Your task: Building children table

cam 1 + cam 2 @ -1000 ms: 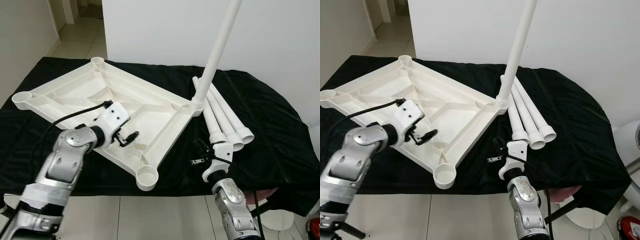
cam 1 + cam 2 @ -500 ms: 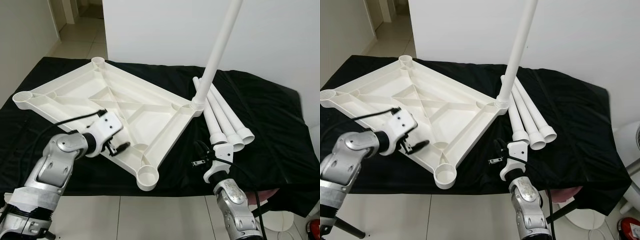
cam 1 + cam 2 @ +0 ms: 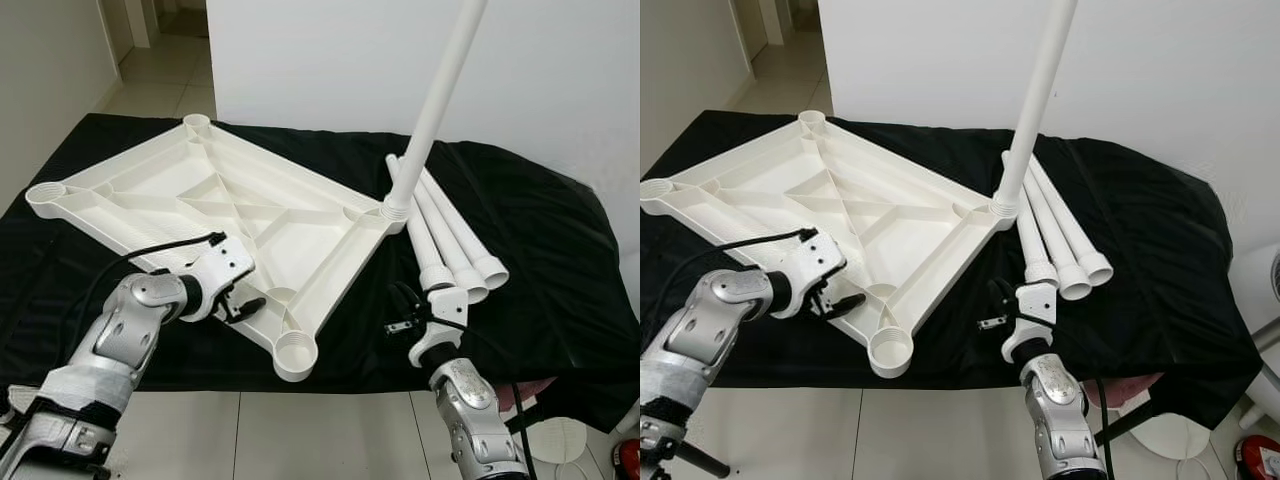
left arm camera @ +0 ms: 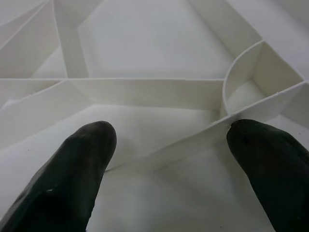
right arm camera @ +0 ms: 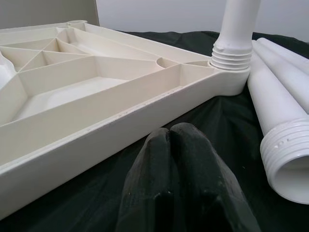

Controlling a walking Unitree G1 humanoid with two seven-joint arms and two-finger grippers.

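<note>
A white plastic tabletop [image 3: 200,205] lies upside down on a black cloth, its ribbed underside up. One white leg [image 3: 437,95] stands screwed into its right corner socket. Three loose legs [image 3: 447,235] lie side by side to the right. My left gripper [image 3: 243,304] is open over the tabletop's front rim, near the empty front socket [image 3: 295,351]; in the left wrist view a rib [image 4: 193,140] runs between its fingertips [image 4: 82,164]. My right gripper [image 3: 400,305] is shut on nothing, low over the cloth right of the front socket, pointing at the rim [image 5: 96,130].
The black cloth [image 3: 540,270] covers a low table whose front edge runs just below the tabletop's front corner. A white wall [image 3: 330,60] stands behind. Tiled floor [image 3: 300,430] lies in front, with a doorway at the back left.
My left gripper has come down and back from above the ribs to the tabletop's front rim. The right gripper has hardly moved.
</note>
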